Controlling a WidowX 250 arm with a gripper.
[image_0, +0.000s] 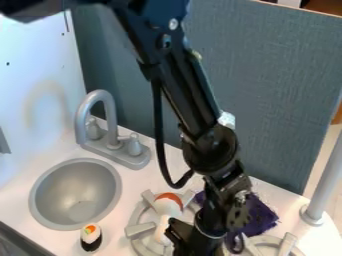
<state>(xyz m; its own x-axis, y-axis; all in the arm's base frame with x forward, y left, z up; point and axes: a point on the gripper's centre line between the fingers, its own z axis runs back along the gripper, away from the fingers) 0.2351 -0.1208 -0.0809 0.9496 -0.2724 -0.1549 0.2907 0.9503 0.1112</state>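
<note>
The black gripper (190, 237) hangs low at the bottom centre, over the right part of the left burner. Just left of it, a white toy with a rounded orange-red top (168, 202) lies on the grey burner (138, 230); whether they touch I cannot tell. Behind and right of the gripper is a crumpled purple cloth (259, 218), partly hidden by the arm. A sushi toy (91, 237), white with a dark band and an orange and green top, stands on the counter between the sink and the front edge.
A round grey sink (41, 196) is at the left, with a grey faucet (112, 131) behind it. Another burner (286, 246) is at the lower right. A grey post (324, 182) rises at the right, and a blue-grey panel (277, 95) stands along the back.
</note>
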